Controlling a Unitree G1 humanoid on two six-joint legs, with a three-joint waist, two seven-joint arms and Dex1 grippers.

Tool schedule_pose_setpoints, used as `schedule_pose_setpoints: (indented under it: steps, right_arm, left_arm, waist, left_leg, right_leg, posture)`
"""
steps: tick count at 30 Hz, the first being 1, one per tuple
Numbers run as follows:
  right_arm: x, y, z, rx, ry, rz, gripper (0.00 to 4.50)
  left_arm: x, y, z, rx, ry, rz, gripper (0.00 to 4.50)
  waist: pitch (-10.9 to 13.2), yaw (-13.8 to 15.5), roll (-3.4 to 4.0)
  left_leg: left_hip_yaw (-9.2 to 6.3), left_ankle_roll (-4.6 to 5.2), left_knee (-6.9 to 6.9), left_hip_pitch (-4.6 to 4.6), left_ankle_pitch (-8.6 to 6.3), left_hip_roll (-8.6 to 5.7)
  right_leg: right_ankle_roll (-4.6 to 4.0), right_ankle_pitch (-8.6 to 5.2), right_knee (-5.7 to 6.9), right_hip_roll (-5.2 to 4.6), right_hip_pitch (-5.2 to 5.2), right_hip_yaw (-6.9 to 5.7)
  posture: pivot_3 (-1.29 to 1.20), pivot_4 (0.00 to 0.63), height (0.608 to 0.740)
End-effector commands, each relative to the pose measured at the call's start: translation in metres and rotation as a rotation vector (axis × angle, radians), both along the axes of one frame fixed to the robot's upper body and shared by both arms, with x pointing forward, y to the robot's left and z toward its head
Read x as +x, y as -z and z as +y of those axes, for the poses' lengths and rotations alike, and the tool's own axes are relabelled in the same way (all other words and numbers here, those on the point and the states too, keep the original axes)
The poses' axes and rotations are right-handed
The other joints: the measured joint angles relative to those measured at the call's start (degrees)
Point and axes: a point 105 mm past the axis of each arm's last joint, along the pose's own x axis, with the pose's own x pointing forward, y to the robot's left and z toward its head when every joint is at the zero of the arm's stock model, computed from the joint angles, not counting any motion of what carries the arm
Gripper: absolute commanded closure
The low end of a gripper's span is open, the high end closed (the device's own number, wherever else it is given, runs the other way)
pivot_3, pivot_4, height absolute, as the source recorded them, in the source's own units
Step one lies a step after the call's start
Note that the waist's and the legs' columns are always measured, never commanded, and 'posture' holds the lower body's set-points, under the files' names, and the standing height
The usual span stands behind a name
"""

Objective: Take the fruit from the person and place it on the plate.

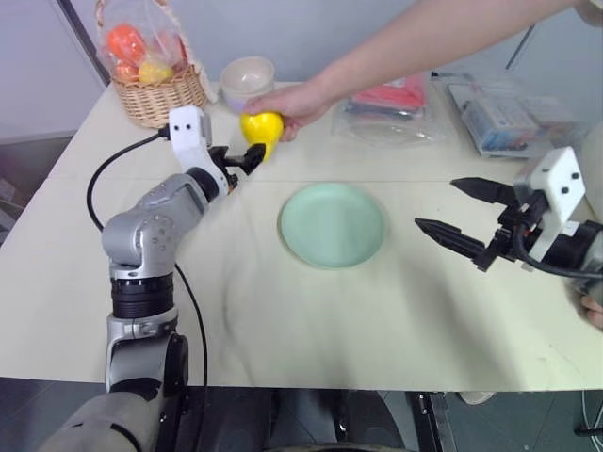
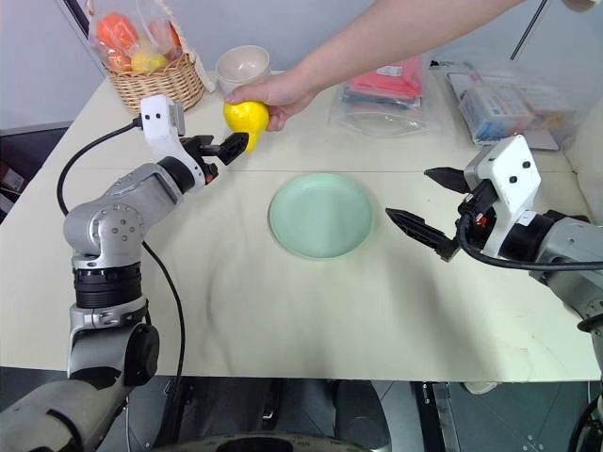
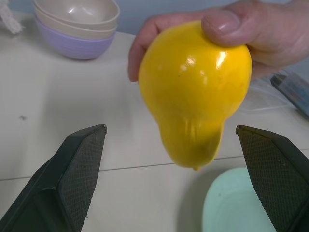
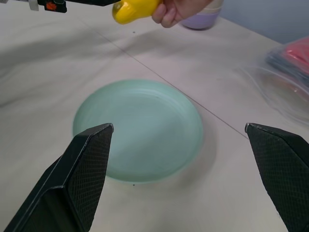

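fruit (image 3: 193,92) in person's hand (image 1: 287,102), just before open left gripper (image 3: 178,159)

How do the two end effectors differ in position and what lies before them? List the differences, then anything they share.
The left end effector reaches toward the yellow fruit held in the person's hand, the fruit hanging between its fingers untouched; the right end effector waits apart, beside the plate. The left faces the fruit; the right faces the empty plate. Both stand open and hold nothing.
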Motion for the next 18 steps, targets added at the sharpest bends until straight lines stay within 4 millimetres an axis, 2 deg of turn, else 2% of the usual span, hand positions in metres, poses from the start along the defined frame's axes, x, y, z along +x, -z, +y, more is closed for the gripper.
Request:
schedule_pose_setpoints:
  steps: [1,8,17,18]
  right_arm:
    - [-0.005,-0.011,0.002,-0.013,-0.002,-0.054,0.03]
    - [-0.006,-0.010,0.002,-0.012,0.005,-0.055,0.03]
    - [-0.007,-0.008,0.002,-0.010,0.014,-0.054,0.03]
    - [-0.007,-0.008,0.002,-0.010,0.014,-0.053,0.00]
  left_arm:
    - [0.001,-0.021,-0.005,0.022,0.022,-0.085,0.00]
    - [0.015,-0.024,-0.010,0.052,0.056,-0.093,0.00]
    - [0.031,-0.014,-0.016,0.041,0.066,-0.083,0.00]
    - [0.032,-0.015,-0.016,0.040,0.066,-0.087,0.53]
  waist:
    - [0.00,-0.04,0.00]
    - [0.00,-0.03,0.00]
    - [0.00,-0.04,-0.01]
    - [0.00,-0.04,-0.01]
  left_leg:
    - [0.00,0.00,0.00,0.00,0.00,0.00]
    - [0.00,0.00,0.00,0.00,0.00,-0.01]
    - [0.00,0.00,0.01,0.00,0.00,-0.01]
    - [0.00,0.00,0.01,0.00,0.00,-0.01]
  right_leg:
    - [0.00,0.00,0.00,0.00,0.00,0.00]
    - [0.01,0.00,0.00,0.00,0.00,0.00]
    - [0.01,0.01,0.00,0.00,-0.01,0.00]
    - [0.01,0.01,0.00,0.00,-0.01,0.00]
  posture:
    - [0.00,0.150,0.740]
    - [0.00,0.150,0.740]
    - [0.00,0.150,0.740]
    - [0.00,0.150,0.740]
